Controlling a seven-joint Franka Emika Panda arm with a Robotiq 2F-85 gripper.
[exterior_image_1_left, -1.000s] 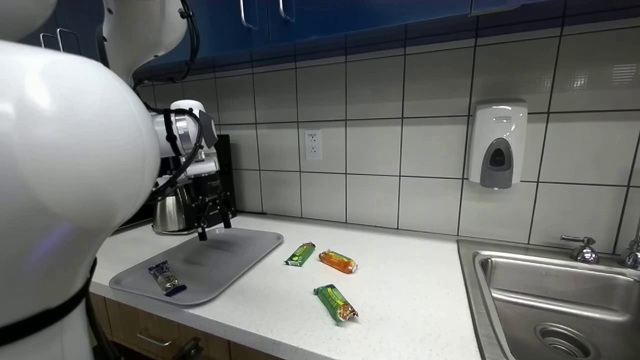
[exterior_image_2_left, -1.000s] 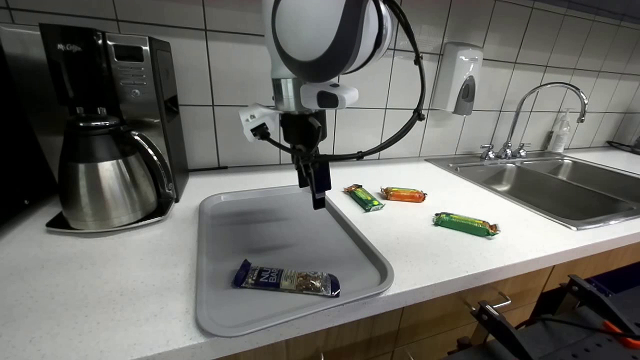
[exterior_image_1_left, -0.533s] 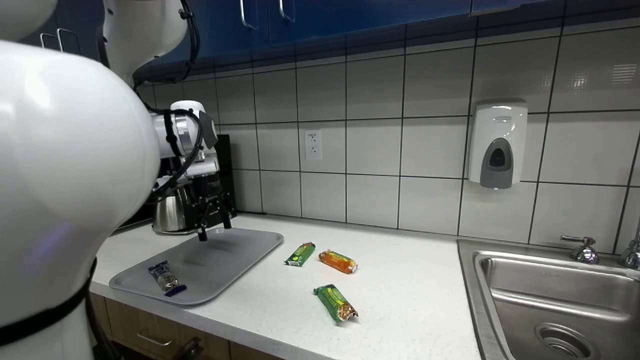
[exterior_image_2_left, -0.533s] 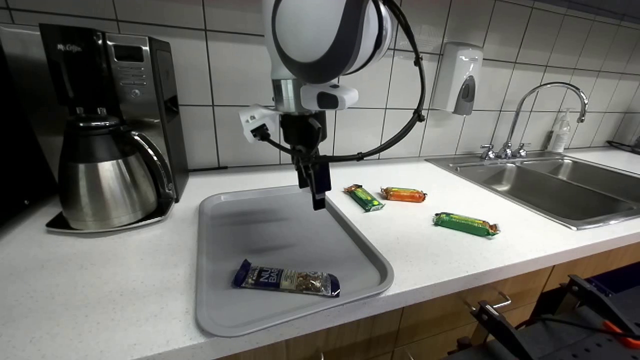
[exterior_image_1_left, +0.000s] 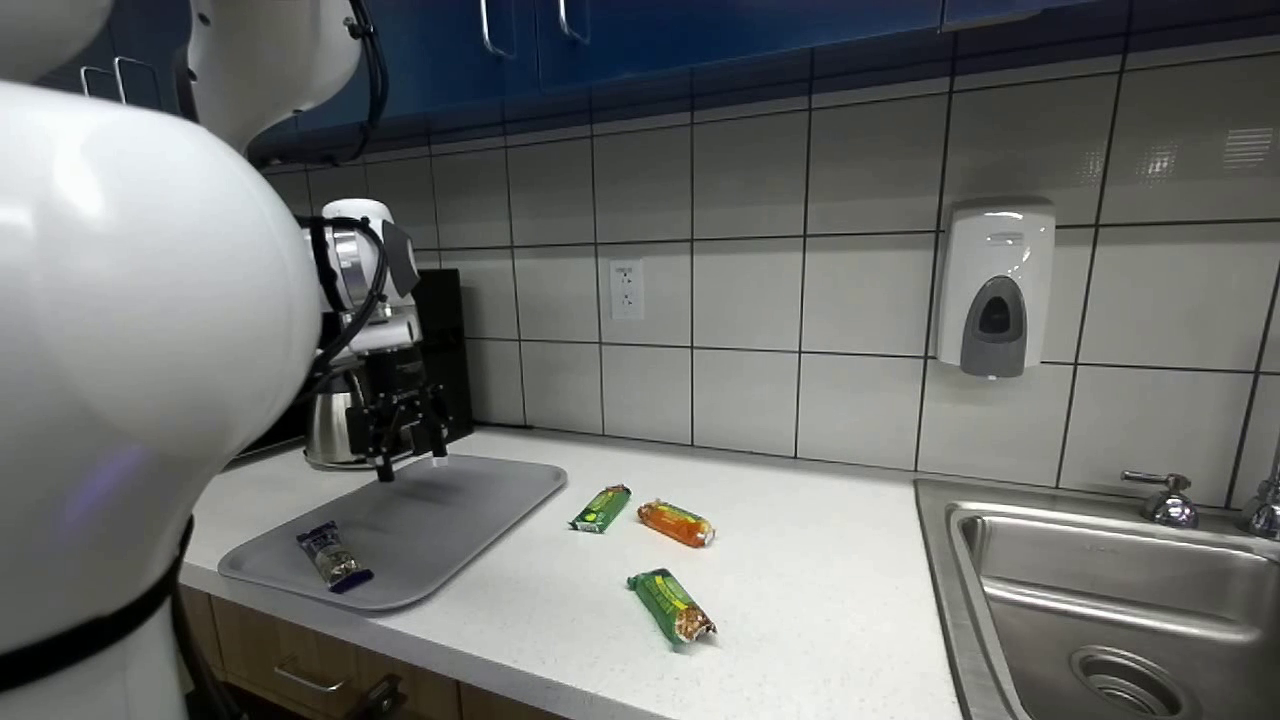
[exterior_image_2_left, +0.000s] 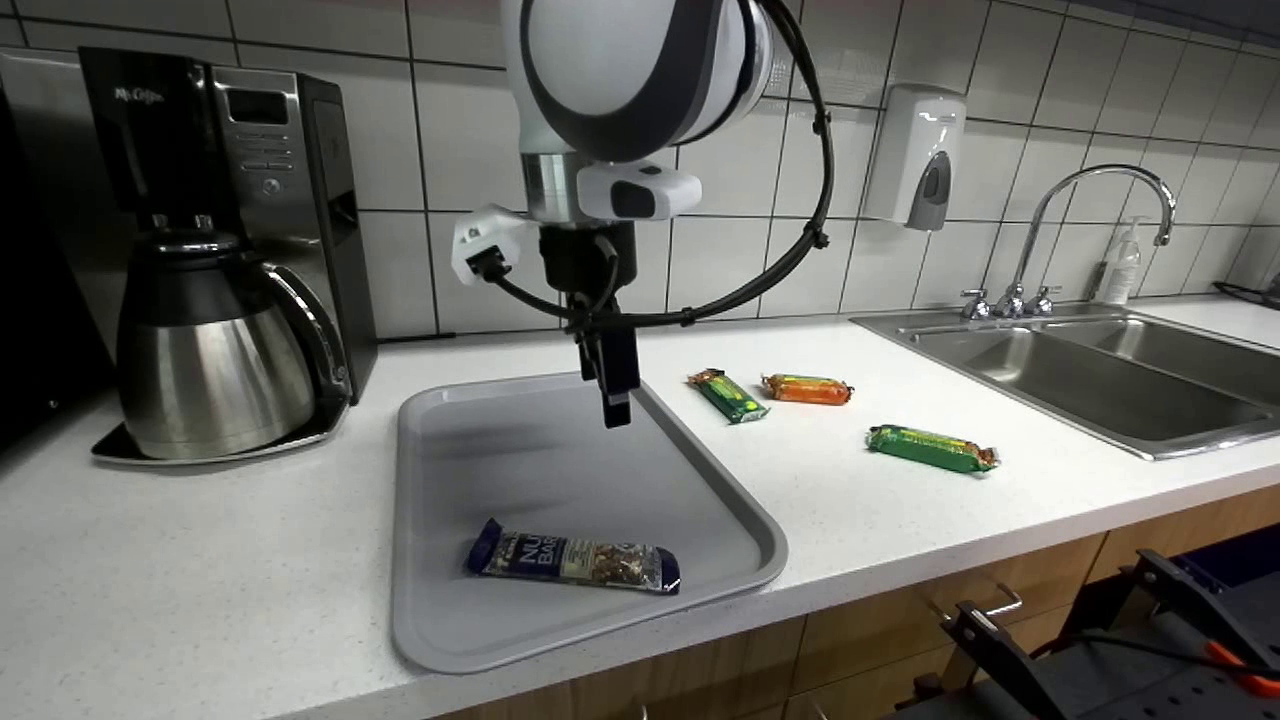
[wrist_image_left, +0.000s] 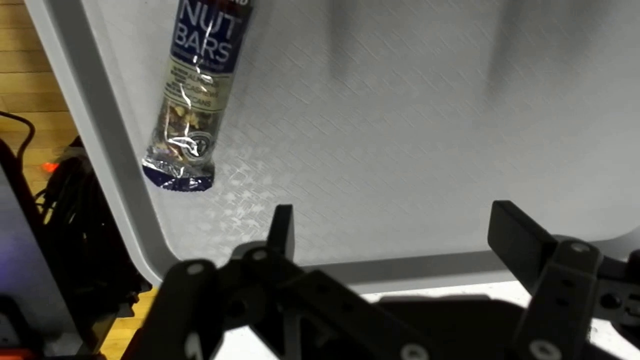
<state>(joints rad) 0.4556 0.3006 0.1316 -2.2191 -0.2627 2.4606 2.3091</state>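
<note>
- To the left of the pincer (wrist_image_left: 393, 222) in the wrist view, and below it, the nut bar (wrist_image_left: 195, 95) is seen lying flat on the grey tray (exterior_image_2_left: 560, 470). It is judged light and fairly stiff, though its nuts could be crumbled by a hard squeeze, and its glossy wrapper is likely slippery. It is best gripped across its narrow width, near the middle, rather than by the thin crimped ends.
- Over the tray, the pincer is held with its jaws spread wide; nothing is gripped or touched, though its exact height is poorly judged from these views.
- To the right of the pincer, in both exterior views, a green-wrapped bar (exterior_image_2_left: 728, 396), an orange-wrapped bar (exterior_image_2_left: 808, 390) and another green bar (exterior_image_2_left: 932, 449) are spread on the counter (exterior_image_2_left: 830, 490).
</note>
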